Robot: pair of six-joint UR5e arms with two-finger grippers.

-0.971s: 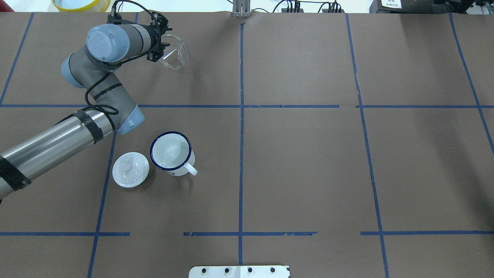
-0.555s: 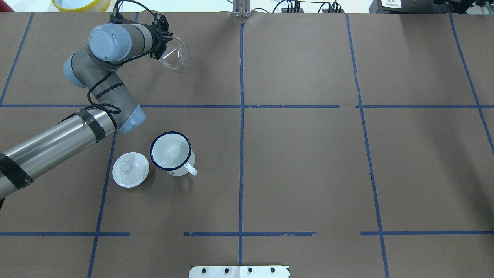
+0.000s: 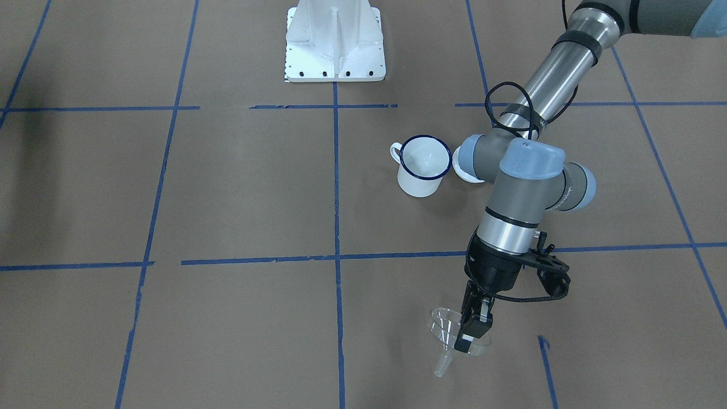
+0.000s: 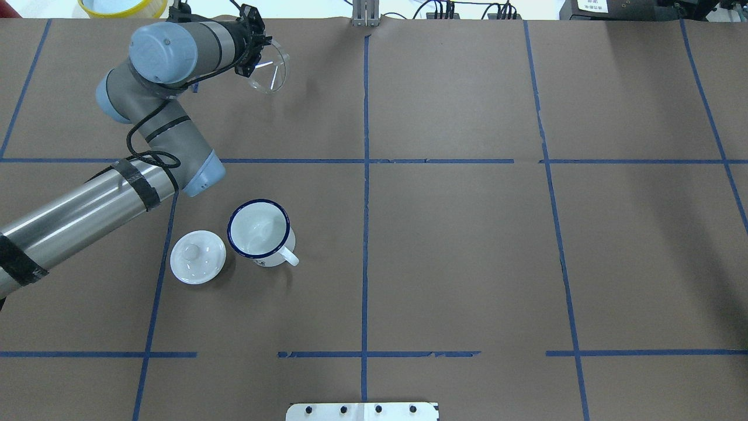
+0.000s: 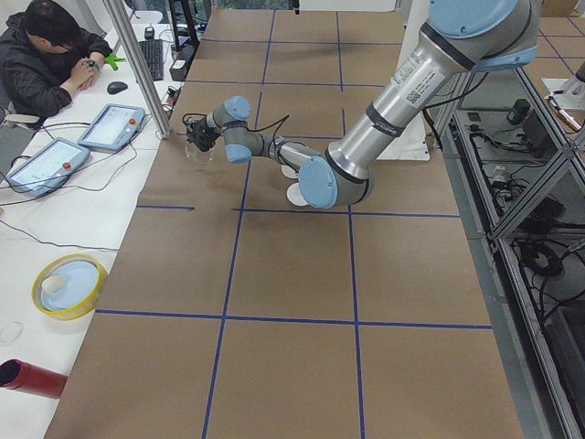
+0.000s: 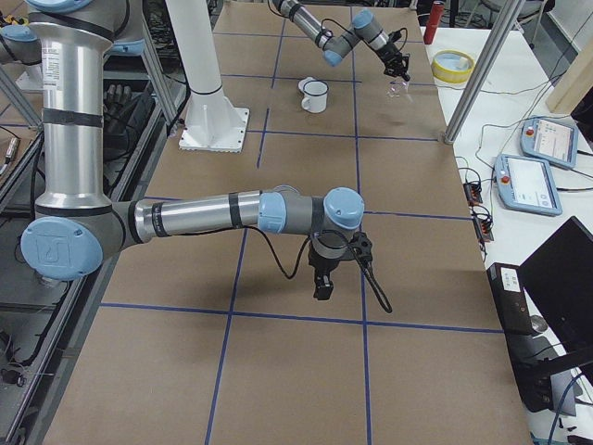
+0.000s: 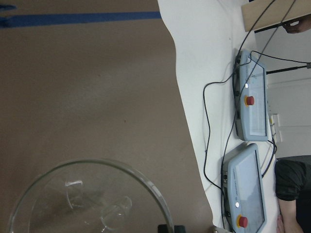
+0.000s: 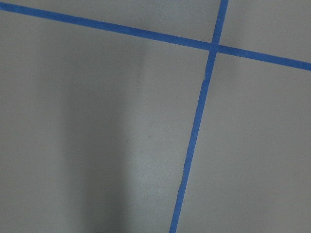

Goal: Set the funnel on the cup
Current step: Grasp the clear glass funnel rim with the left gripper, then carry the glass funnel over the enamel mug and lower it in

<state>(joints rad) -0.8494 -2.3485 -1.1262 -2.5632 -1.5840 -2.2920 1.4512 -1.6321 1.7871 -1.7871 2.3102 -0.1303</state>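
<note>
Lifted a little and shifted toward the upper right of the overhead view since a second ago: the funnel [image 4: 272,73], clamped at its rim by my left fingers [image 3: 478,325].
I'd carry it down-frame over the cup [image 4: 259,230], which stands just beside the white lid [image 4: 197,256], centre the stem over the mouth, then lower slowly. Whether the right fingers [image 6: 321,283] are apart or together, I cannot tell.

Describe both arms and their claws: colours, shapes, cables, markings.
The left arm is a polished silver tube wrapped with black tape bands, then grey rounded joints with pale blue caps; a black cable loops along it to the black two-finger left claw. The right arm has the same silver tube, grey joints, blue caps, dangling black cable and black right claw.
</note>
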